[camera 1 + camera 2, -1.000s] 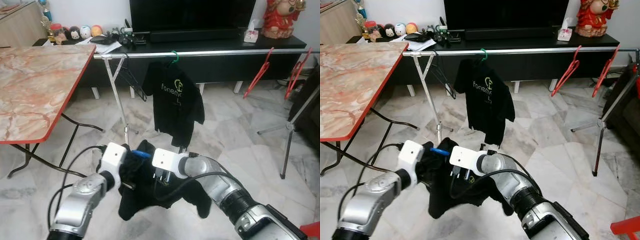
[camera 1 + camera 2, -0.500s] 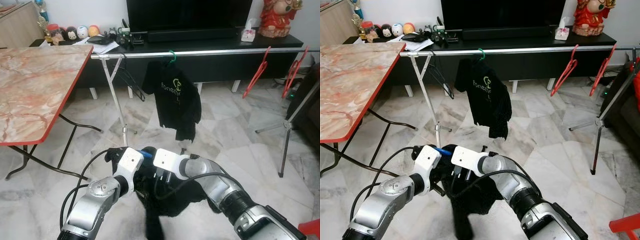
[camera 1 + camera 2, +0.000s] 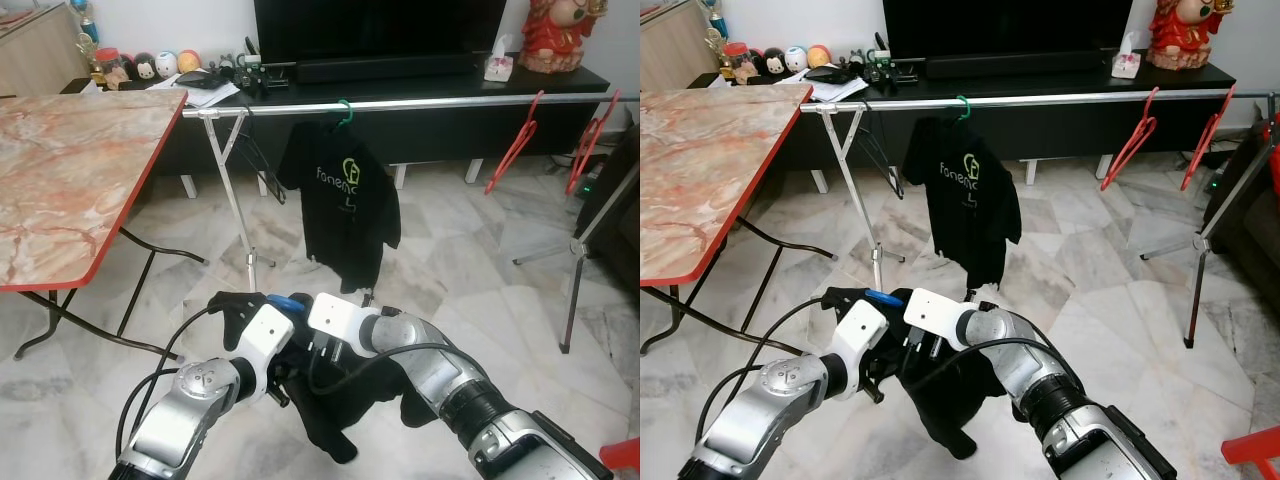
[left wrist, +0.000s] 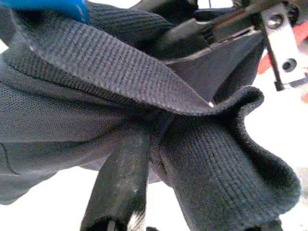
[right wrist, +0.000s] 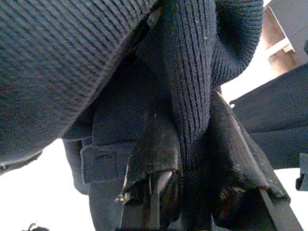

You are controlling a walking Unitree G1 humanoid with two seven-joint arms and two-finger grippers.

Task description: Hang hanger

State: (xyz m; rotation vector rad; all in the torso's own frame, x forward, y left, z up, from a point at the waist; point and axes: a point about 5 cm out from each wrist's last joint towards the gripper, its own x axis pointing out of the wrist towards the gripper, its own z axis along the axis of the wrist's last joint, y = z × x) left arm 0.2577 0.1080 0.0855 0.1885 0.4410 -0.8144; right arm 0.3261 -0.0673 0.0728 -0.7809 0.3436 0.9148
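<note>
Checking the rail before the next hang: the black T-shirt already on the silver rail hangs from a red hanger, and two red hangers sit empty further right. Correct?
Not quite. The black T-shirt on the silver rail hangs from a green hanger, as the left eye view shows. The two red hangers further right are indeed empty.

A marble-patterned folding table with a red rim stands at the left on the pale marble floor, while a black television, a tissue box, a red figurine and small round toys sit on the long black console.
</note>
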